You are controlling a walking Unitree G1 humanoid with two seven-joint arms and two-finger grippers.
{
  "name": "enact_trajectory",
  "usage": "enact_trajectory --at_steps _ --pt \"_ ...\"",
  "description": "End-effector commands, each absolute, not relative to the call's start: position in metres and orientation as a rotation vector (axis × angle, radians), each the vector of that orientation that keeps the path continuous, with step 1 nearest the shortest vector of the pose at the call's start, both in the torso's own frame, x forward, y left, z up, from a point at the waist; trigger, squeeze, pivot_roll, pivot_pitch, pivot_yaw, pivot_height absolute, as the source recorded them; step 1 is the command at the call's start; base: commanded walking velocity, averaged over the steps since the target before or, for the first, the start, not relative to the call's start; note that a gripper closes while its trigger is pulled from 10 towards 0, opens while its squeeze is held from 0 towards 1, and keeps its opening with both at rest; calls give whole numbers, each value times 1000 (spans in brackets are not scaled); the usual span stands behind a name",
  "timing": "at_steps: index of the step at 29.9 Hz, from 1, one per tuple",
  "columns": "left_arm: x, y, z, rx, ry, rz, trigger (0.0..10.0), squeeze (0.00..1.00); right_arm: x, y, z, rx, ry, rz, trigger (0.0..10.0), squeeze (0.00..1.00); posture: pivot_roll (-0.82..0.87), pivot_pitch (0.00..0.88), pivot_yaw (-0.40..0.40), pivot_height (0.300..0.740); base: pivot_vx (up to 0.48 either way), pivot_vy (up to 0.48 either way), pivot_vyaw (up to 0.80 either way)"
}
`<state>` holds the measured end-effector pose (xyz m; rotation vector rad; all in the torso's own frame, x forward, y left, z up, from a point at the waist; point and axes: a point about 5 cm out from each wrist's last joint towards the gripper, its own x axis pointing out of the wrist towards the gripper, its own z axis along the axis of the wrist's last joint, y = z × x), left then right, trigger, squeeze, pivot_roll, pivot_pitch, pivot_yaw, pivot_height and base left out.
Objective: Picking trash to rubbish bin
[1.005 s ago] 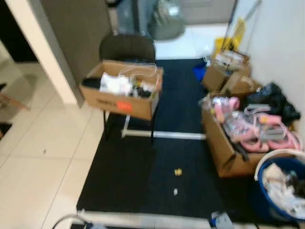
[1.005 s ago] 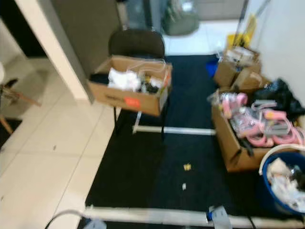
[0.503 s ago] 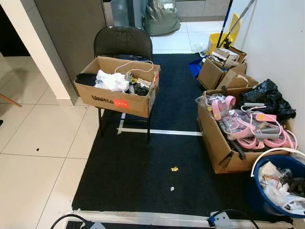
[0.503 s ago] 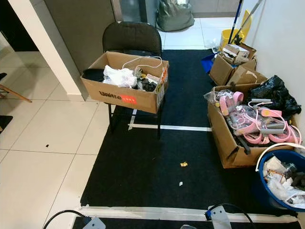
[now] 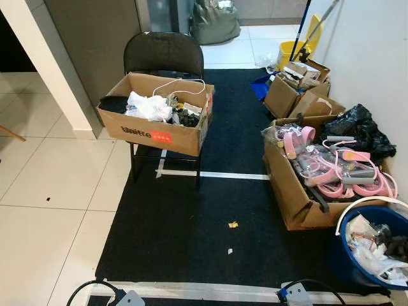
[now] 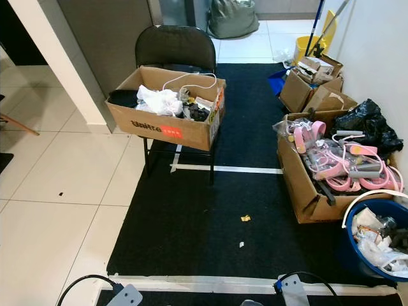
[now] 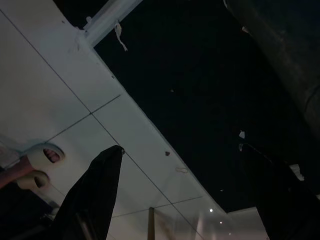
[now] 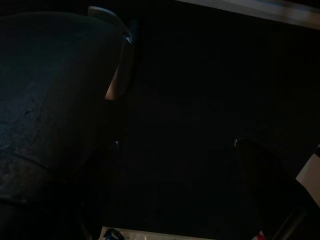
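Black mat (image 5: 191, 223): covers the floor ahead, edged by a white strip at its near end, with pale tiles (image 5: 44, 210) to the robot's left.
Trash: a small yellowish scrap (image 5: 233, 224) lies on the mat, and a tinier white scrap (image 5: 230, 251) lies just nearer the robot; both are apart from every box.
Rubbish bin: a blue bin (image 5: 373, 252) with a white rim stands at the right near corner of the mat, already holding crumpled paper and plastic; it is to the right of the two scraps.
Chair: a black folding chair (image 5: 164, 54) stands at the far left of the mat and bears an open cardboard box (image 5: 156, 124) with white paper, a white cable and dark bits inside.
Right side: a second cardboard box (image 5: 290, 185), just beyond the bin, is full of pink and grey looped gear; a black bag (image 5: 357, 127) lies behind it against the wall, and smaller boxes (image 5: 296, 95) stand farther back.
Far end: a grey-green sack (image 5: 213, 22) and a yellow mop bucket (image 5: 299, 54) stand on the tiles past the mat.
Left gripper (image 7: 190, 195): hangs idle over the mat's edge, its two black fingers spread wide with nothing between them.
Right gripper (image 8: 185, 200): hangs in deep shade over the dark mat; its fingers look spread and empty.
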<state>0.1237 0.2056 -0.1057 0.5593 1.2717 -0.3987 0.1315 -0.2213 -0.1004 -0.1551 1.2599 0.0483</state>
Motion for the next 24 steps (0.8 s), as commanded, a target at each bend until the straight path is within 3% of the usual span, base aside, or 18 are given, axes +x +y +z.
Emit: enact_trajectory --at_steps 1,7,14,18,24 --pt "117 209 -107 541 1284 -403 10000 0 127 -206 -104 -112 1270 92 10000 0 -50 67 58 740 0 0 0" --pt "108 207 -110 537 1294 -409 10000 0 127 -207 -104 -113 1270 91 10000 0 -50 67 58 740 0 0 0" --pt "105 179 -114 518 1284 -436 10000 0 132 -209 -103 -91 1227 45 10000 0 -50 67 58 740 0 0 0" --pt "108 178 -114 513 1275 -400 10000 0 150 -218 -94 171 1081 -203 10000 0 -50 67 58 740 0 0 0" --pt "113 182 -112 493 1261 -336 10000 0 156 -227 -90 272 1018 -310 10000 0 -50 67 58 740 0 0 0"
